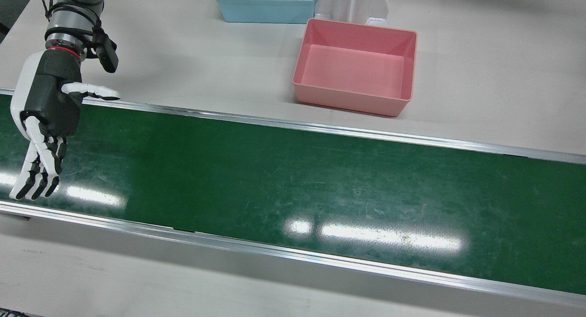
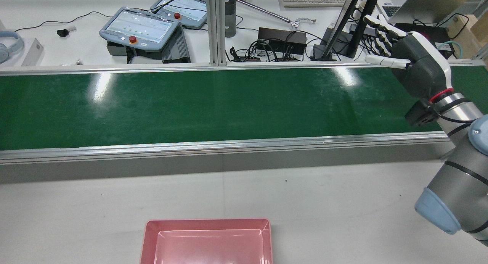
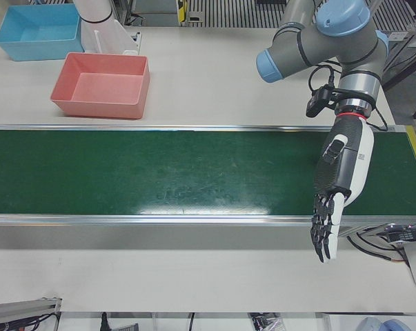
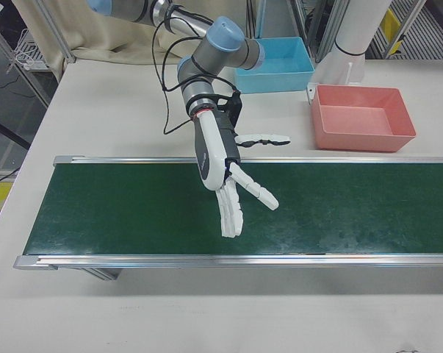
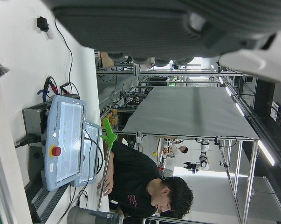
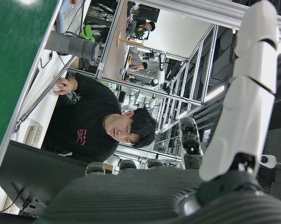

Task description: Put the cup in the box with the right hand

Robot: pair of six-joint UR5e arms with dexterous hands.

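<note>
White bench (image 1: 183, 46) with green belt (image 1: 274, 170), pink box (image 1: 350, 99) on bench beside belt, mouth up, long axis along belt, right robot hand (image 1: 46, 111) spread and empty above belt, left robot hand (image 3: 342, 169) likewise spread and empty.

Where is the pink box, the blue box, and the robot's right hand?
pink box (image 1: 355, 70), front view, on its bare floor.
blue box (image 1: 265, 11), front view, on its near wall.
right hand (image 1: 51, 108), front view, on the dark palm, fingers apart and holding nothing.
</note>
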